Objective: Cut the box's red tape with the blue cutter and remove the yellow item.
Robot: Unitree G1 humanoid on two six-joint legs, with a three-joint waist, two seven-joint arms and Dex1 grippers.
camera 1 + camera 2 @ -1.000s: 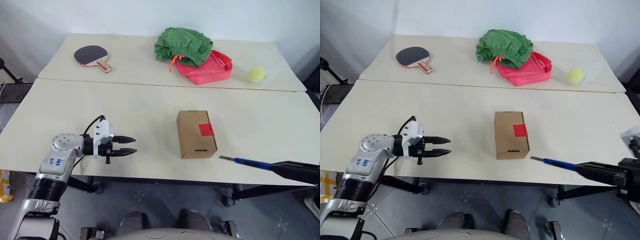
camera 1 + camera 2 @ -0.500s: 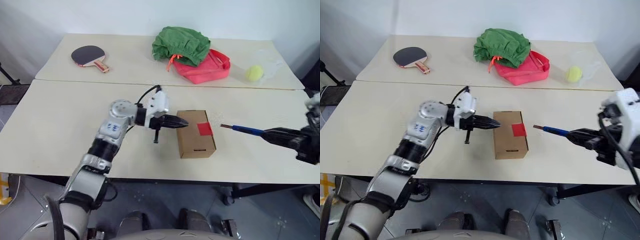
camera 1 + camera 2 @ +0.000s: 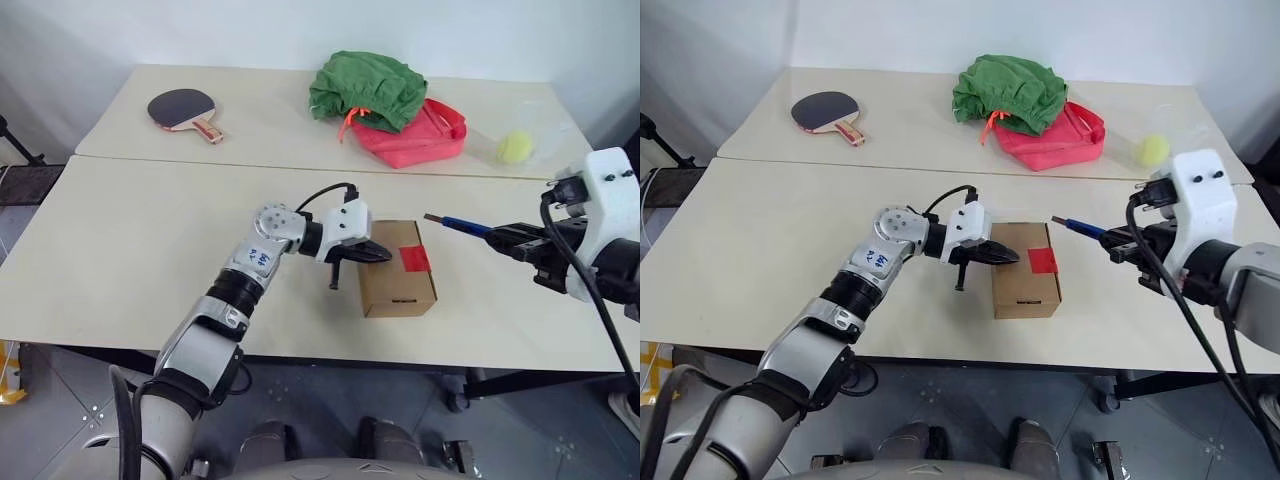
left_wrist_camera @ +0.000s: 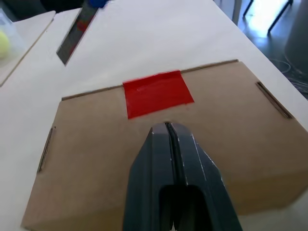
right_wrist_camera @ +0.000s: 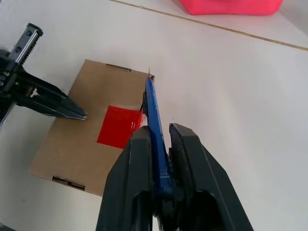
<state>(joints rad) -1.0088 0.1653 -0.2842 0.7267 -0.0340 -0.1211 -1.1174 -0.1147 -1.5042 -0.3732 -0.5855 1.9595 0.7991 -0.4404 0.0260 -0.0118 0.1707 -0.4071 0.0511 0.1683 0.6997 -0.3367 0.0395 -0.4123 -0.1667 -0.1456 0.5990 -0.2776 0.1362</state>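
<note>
Since a second ago the left gripper (image 3: pixel 378 255) has swung in from the near left of the table to the box (image 3: pixel 398 285), and its fingers, then slightly apart, are now pressed together with nothing between them. The right gripper (image 5: pixel 159 144) has risen from beyond the box's near right corner and now hangs to the right of the box, pinching the blue cutter (image 3: pixel 462 225) by its handle.

The left fingertips (image 4: pixel 166 132) lie over the box's top face, just short of the red tape (image 4: pixel 157 92); whether they press on the cardboard or only hover, I cannot tell. The cutter's pale tip (image 3: pixel 1060 221) points toward the box from its right, still above it and apart from the tape. The tape sits at the box's right edge, bridging the flap seam. The yellow item is presumably still inside the sealed box.

Beyond the box, on the far table, lie a green cloth (image 3: pixel 367 88) over a pink-red bag (image 3: pixel 425 138), a tennis ball (image 3: pixel 514 148) to their right, and a paddle (image 3: pixel 186 110) far to their left.

To do this step well, the left gripper should bear down firmly on the lid, clear of the tape, so the box cannot slide. The blade should meet the seam under the tape and be drawn along it shallowly, away from the left fingers.
</note>
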